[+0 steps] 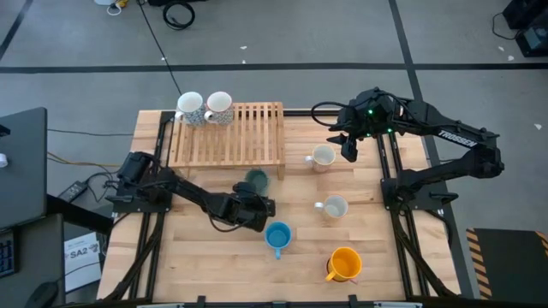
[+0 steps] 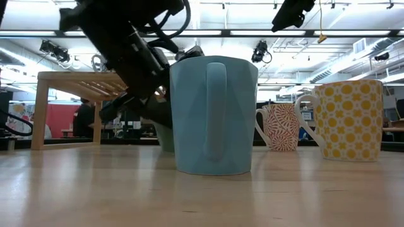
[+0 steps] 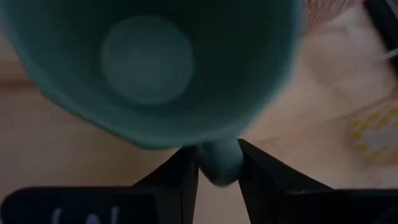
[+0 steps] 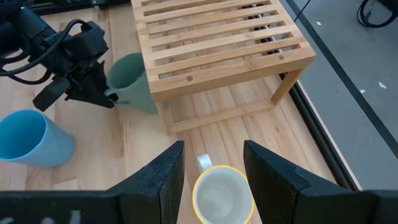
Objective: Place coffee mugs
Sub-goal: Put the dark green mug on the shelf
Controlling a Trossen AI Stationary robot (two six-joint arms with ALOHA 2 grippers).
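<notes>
Where the wooden rack point(image 1: 229, 133) stands at the back of the table point(image 1: 214, 265), two mugs point(image 1: 190, 108) sit on its left end: one white with a blue-grey pattern, and beside it a white one with a red pattern point(image 1: 219, 107). In front of the rack's right corner is a dull green mug point(image 1: 256, 180), upright on the table. The left gripper point(image 3: 217, 171) has its two dark fingers on either side of that mug's handle, narrowed in against it. Just to the right and nearer the front edge stands a light blue mug point(image 1: 277, 235), plain and smooth. Further right, a yellow-orange mug point(image 1: 344, 263) with a dotted pattern sits near the front. Two cream mugs stand between the rack and the right arm, one point(image 1: 333, 208) mid-table and one point(image 1: 323, 156) further back. The right gripper point(image 4: 211, 165) hovers over this rear one, its fingers partly open, holding nothing.
</notes>
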